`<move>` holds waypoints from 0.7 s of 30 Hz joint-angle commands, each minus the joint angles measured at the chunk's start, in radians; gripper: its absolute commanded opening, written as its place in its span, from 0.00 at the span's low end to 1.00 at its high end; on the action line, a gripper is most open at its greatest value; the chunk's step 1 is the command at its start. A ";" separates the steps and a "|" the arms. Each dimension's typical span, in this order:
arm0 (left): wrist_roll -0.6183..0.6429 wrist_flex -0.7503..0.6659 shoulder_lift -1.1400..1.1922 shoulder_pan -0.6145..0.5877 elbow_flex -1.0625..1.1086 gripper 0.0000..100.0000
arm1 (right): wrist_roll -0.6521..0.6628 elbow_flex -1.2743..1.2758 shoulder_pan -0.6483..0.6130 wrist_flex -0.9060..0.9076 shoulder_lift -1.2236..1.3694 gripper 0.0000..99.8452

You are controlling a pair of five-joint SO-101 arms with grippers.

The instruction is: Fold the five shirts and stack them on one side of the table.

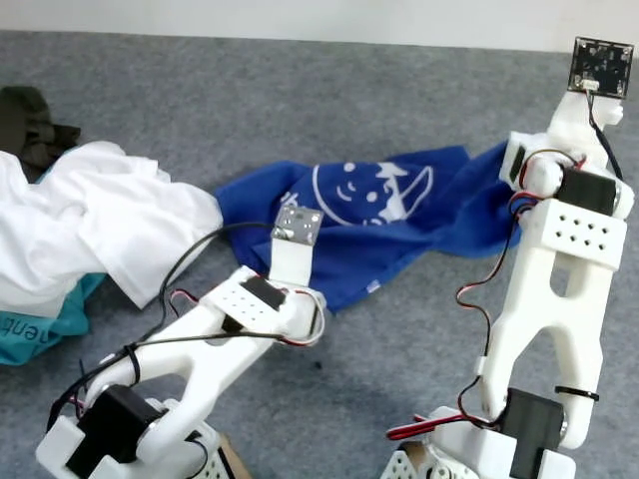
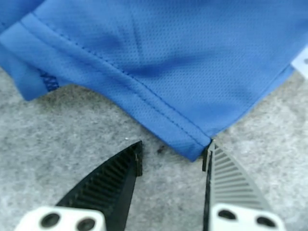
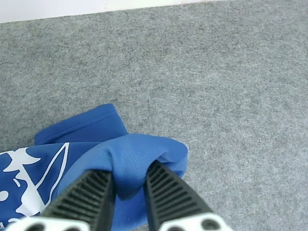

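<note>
Left gripper (image 2: 173, 147): fingers apart, low over the tabletop (image 1: 300, 90), tips at the hem corner of the blue shirt (image 1: 379, 215). Right gripper (image 3: 130, 171): fingers clamped on a bunched fold of the same shirt, which lies spread mid-tabletop.

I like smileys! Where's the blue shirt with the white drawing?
High view: the blue mesh shirt lies mid-table, right of the crumpled white shirt, one end in the right gripper.

Both arms are white plastic with black servos. The left arm (image 1: 215, 304), lower left, trails black and red cables; the right arm (image 1: 584, 232) carries a black camera board (image 1: 601, 65). The left gripper (image 2: 173, 147) has ribbed fingers, one black, one grey
</note>
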 commanded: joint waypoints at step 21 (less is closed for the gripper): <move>0.017 -0.130 0.008 0.033 -0.068 0.02 | 0.011 0.073 -0.038 -0.061 -0.013 0.01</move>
